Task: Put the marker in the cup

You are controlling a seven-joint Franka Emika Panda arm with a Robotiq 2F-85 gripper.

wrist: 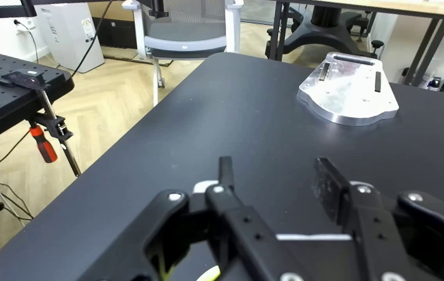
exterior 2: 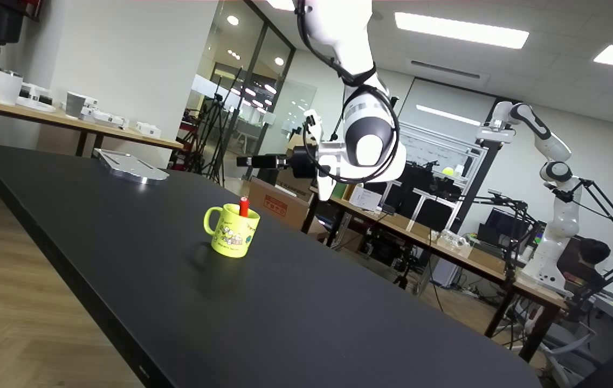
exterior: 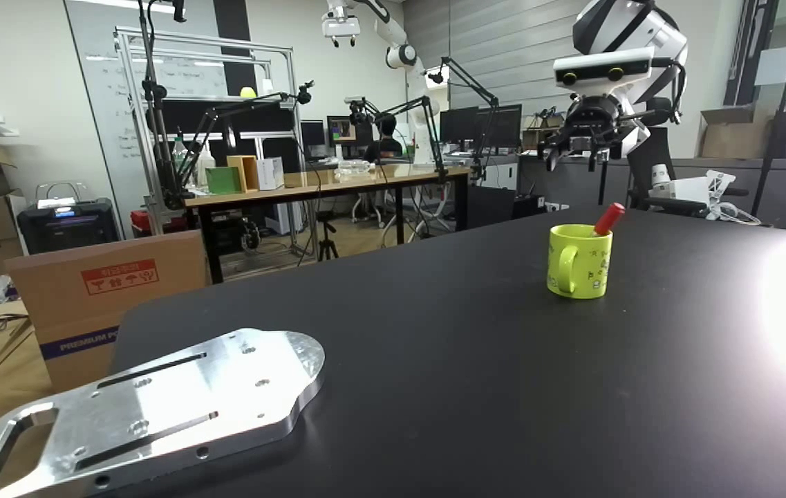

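The yellow-green cup (exterior: 581, 270) stands upright on the black table, with its handle visible; it also shows in an exterior view (exterior 2: 232, 237). The red marker (exterior: 610, 218) stands tilted inside the cup, with its upper end above the rim; it also shows in an exterior view (exterior 2: 243, 206). In the wrist view only a sliver of the cup (wrist: 211, 274) shows at the bottom edge, and the marker is out of view. My gripper (wrist: 273, 169) is open with nothing between its fingers. It also shows in an exterior view (exterior: 576, 160), raised above the table and apart from the cup.
A silver metal plate (exterior: 206, 394) with slots lies at one end of the black table (exterior: 448, 373); it also shows in the wrist view (wrist: 348, 91). A cardboard box (exterior: 116, 290) stands on the floor beside the table. A clamp (wrist: 56, 125) hangs on a neighbouring table.
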